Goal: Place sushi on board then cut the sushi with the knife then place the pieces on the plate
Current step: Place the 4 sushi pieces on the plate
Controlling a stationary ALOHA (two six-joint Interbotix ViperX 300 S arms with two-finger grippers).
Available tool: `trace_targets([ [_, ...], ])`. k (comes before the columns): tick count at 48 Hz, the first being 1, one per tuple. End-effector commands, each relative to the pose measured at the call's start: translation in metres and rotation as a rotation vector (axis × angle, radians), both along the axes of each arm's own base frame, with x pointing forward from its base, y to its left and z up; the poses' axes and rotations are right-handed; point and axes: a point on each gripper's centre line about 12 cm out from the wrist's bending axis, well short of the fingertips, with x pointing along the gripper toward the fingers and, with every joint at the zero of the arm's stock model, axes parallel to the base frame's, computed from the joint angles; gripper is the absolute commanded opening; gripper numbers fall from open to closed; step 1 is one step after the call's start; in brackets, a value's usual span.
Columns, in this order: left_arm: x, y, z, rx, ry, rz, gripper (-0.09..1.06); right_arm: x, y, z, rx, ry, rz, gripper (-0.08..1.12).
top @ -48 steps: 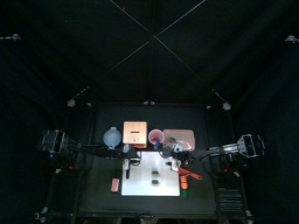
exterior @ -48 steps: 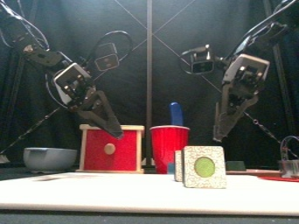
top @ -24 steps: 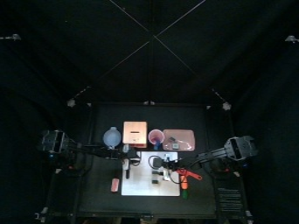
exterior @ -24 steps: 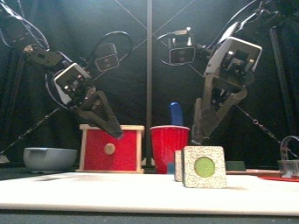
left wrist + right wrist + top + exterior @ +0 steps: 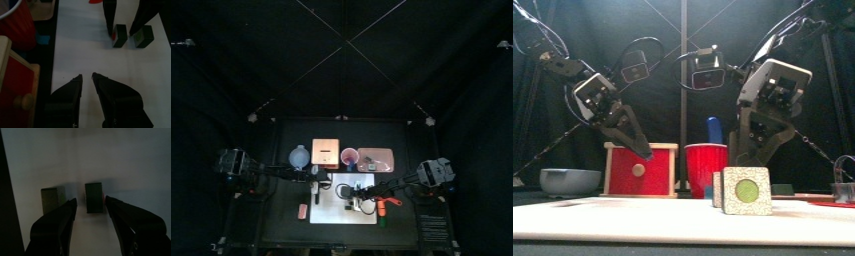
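Observation:
Two dark green sushi pieces [image 5: 747,190] stand on the white board [image 5: 338,213]; the nearer one shows a green centre. My right gripper [image 5: 90,202] is open and hangs low over them, its jaws on either side of one piece [image 5: 95,197], the other piece [image 5: 52,199] just outside. In the left wrist view the same pair of pieces [image 5: 120,36] stands under the right gripper's fingers [image 5: 110,17]. My left gripper [image 5: 87,77] hovers above the board's left part, open by a narrow gap and holding nothing. The blue knife [image 5: 715,128] stands in the red cup [image 5: 707,168].
Behind the board stand the wooden box with its red drawer front [image 5: 637,168], the blue-grey bowl [image 5: 569,180] and the pink tray [image 5: 376,157]. A red toy knife [image 5: 385,205] lies at the board's right edge. A small red thing [image 5: 303,209] lies left of the board.
My right arm has swung left and come down, from beside the board to over the two sushi pieces. The left arm and the pieces have not moved.

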Motion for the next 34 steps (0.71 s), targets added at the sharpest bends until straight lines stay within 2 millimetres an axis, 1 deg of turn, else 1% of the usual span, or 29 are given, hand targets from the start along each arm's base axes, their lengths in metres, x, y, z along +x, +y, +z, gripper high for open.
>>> trace_targets([
  [1,0.003,0.001,0.005,0.000,-0.018,0.002,0.67,0.010,0.000,0.013,0.009,-0.048,-0.002,0.80],
  [9,0.003,0.001,0.005,0.000,-0.018,0.002,0.67,0.010,-0.003,0.017,0.016,-0.061,-0.013,0.66],
  [13,0.003,0.001,0.005,0.002,-0.018,0.001,0.67,0.007,-0.009,0.019,0.020,-0.062,-0.031,0.62],
  [16,0.003,0.001,0.005,0.002,-0.018,0.001,0.67,0.002,-0.015,0.023,0.025,-0.066,-0.049,0.62],
  [21,0.003,0.001,0.005,0.002,-0.018,0.001,0.67,-0.014,-0.034,0.033,0.038,-0.071,-0.110,0.62],
  [24,0.003,0.001,0.005,0.003,-0.017,0.000,0.67,-0.027,-0.047,0.039,0.045,-0.075,-0.150,0.62],
  [28,0.003,0.000,0.005,0.003,-0.017,-0.002,0.67,-0.048,-0.069,0.048,0.048,-0.076,-0.220,0.62],
  [34,0.003,0.000,0.005,0.004,-0.017,-0.003,0.67,-0.077,-0.101,0.056,0.032,-0.061,-0.319,0.62],
])
